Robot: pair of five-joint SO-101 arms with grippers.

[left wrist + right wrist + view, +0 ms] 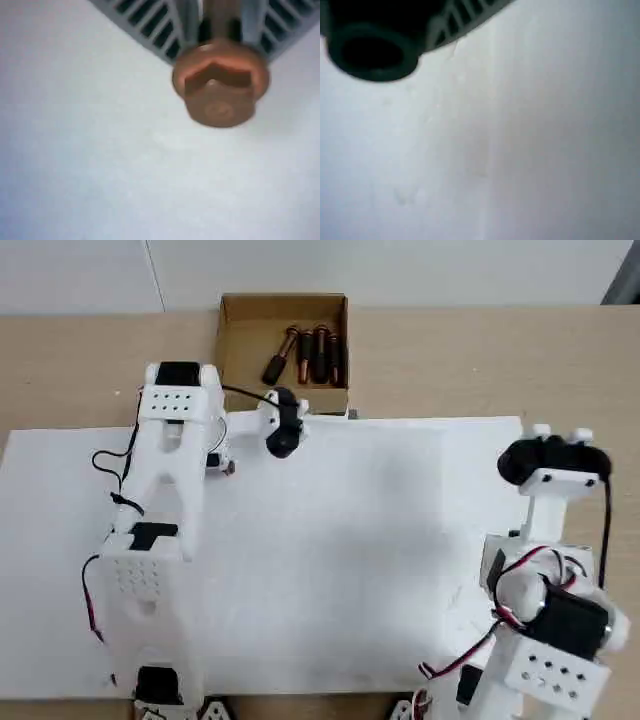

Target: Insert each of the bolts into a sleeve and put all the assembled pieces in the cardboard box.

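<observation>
Your left gripper (220, 27) is clamped on a copper-coloured metal bolt (220, 87); ribbed grey fingers (145, 20) pinch its shank from both sides, and the hexagonal flanged head hangs over the matte white paper sheet (350, 560); in the high view that gripper sits just beside the near wall of the brown cardboard box (228, 340). Your right gripper (540, 455) holds a smooth black hollow sleeve (370, 52), round open end showing, above the sheet at its far right side; several assembled copper-and-black pieces (310, 352) lie side by side in the box, which rests on the pale wooden table (60, 360).
</observation>
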